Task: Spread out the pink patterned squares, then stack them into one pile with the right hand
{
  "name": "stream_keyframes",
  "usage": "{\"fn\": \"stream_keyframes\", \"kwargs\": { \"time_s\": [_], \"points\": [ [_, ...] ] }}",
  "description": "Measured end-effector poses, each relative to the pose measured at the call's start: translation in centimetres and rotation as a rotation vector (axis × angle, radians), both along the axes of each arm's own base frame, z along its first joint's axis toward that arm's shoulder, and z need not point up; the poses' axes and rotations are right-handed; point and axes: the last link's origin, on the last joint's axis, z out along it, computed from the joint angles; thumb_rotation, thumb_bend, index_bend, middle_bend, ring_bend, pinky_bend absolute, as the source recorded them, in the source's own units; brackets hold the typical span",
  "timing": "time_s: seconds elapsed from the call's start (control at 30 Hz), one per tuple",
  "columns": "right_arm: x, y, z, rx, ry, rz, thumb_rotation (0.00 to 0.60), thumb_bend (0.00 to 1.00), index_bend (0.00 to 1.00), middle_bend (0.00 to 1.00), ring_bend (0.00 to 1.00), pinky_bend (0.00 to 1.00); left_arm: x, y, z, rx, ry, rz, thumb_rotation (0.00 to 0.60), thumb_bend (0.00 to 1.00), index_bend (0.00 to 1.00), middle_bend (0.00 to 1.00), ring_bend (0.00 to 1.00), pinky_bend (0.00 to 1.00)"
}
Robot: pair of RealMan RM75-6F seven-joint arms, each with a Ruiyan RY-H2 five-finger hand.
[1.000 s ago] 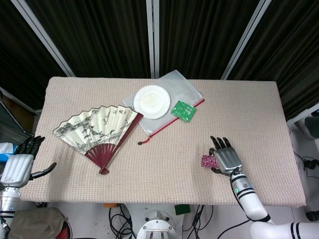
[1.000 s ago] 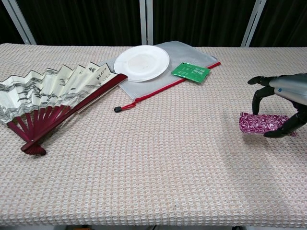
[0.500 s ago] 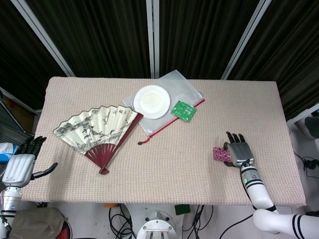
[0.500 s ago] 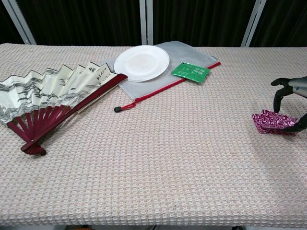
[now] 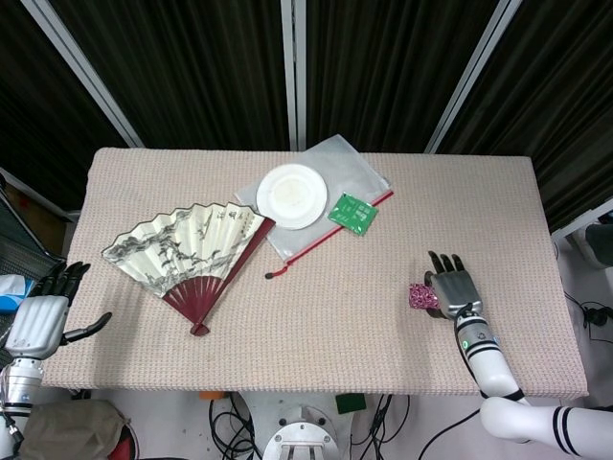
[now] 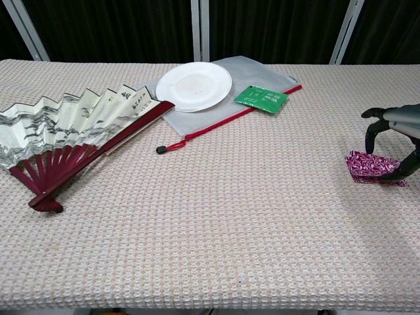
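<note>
**Pink squares sitting under the right hand at the worktop's right side**

Since a second ago, the pink patterned squares (image 6: 369, 165) have travelled with the right hand (image 5: 450, 289) from nearer the front edge out toward the right, and over the last half second they are barely shifting. They are lying as one small bundle on the right part of the worktop (image 5: 316, 326), its long axis running left to right in the chest view, the glossy swirled pattern facing up. The right hand is arching over the bundle, fingers (image 6: 369, 134) curled down on its far side and thumb on the near side, pinching it against the woven cloth. The left hand (image 5: 34, 316) is hanging off the worktop's left front corner, fingers spread, holding nothing. Well apart to the left, a pleated paper fan (image 5: 187, 251) with dark red ribs is lying open. Behind it, a round white plate (image 5: 291, 195) is resting on a translucent zip pouch (image 5: 359, 172), with a green packet (image 5: 352, 213) on the pouch's red edge.
</note>
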Motion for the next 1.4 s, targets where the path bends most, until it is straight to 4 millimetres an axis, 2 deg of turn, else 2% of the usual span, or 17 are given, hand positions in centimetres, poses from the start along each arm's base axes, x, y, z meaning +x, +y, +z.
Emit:
{"fn": "stream_keyframes", "kwargs": {
  "time_s": [0.43, 0.93, 1.07, 1.23, 1.4],
  "points": [
    [0.4, -0.2, -0.6, 0.026, 0.022, 0.026, 0.600, 0.53, 0.39, 0.02, 0.00, 0.00, 0.0, 0.1, 0.1, 0.000, -0.001, 0.002, 0.050, 0.09, 0.06, 0.06, 0.04, 0.16],
    [0.5, 0.3, 0.1, 0.036, 0.031, 0.026, 0.600, 0.48, 0.29, 0.00, 0.00, 0.00, 0.0, -0.1, 0.1, 0.003, -0.002, 0.001, 0.050, 0.09, 0.06, 0.06, 0.04, 0.16],
    [0.6, 0.9, 0.8, 0.024, 0.014, 0.035, 0.600, 0.48, 0.26, 0.00, 0.00, 0.00, 0.1, -0.1, 0.2, 0.006, -0.001, -0.002, 0.050, 0.09, 0.06, 0.06, 0.04, 0.16],
    [0.4, 2.2, 2.7, -0.023, -0.027, 0.054, 0.600, 0.47, 0.02, 0.00, 0.00, 0.00, 0.1, -0.2, 0.5, 0.018, 0.001, -0.005, 0.051, 0.09, 0.06, 0.06, 0.04, 0.16],
    [-0.8, 3.7, 5.1, -0.132, -0.074, 0.145, 0.600, 0.39, 0.00, 0.00, 0.00, 0.00, 0.1, -0.5, 0.6, 0.028, -0.002, -0.011, 0.050, 0.09, 0.06, 0.06, 0.04, 0.16]
  ]
}}
